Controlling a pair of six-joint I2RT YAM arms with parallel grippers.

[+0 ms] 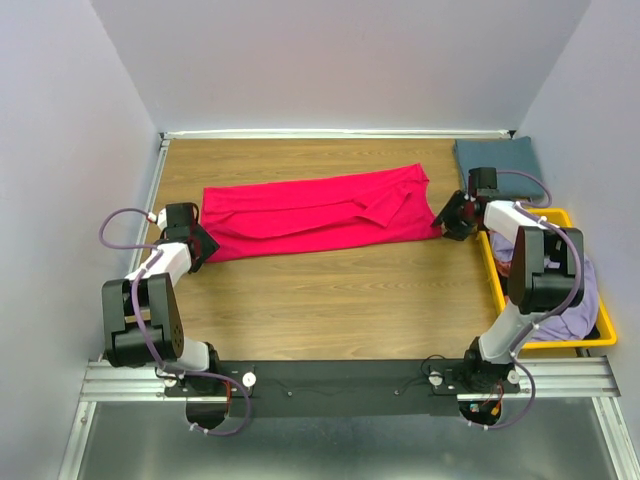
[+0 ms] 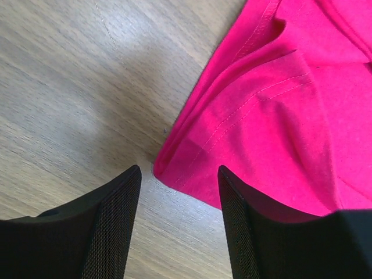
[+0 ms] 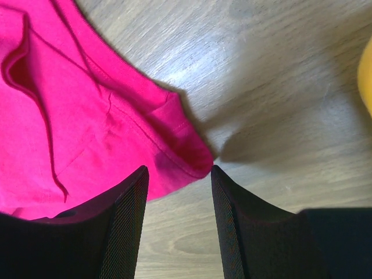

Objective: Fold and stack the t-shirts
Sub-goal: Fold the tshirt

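A crimson-pink t-shirt (image 1: 310,212) lies folded into a long band across the far half of the table. My left gripper (image 1: 203,245) is open at the shirt's near left corner (image 2: 174,168), which lies on the wood just ahead of the gap between the fingers. At the near right corner (image 3: 192,160) my right gripper (image 1: 452,216) is open too, with the cloth tip lying between the fingertips and not pinched. A slate blue-grey t-shirt (image 1: 498,158) lies folded at the far right corner. A lavender t-shirt (image 1: 570,300) sits crumpled in the yellow bin.
A yellow plastic bin (image 1: 604,340) stands along the right edge of the table, with a bit of pinkish cloth (image 1: 503,263) beside the lavender one. Its yellow rim (image 3: 366,75) shows at the right of the right wrist view. Grey walls close in the table on three sides.
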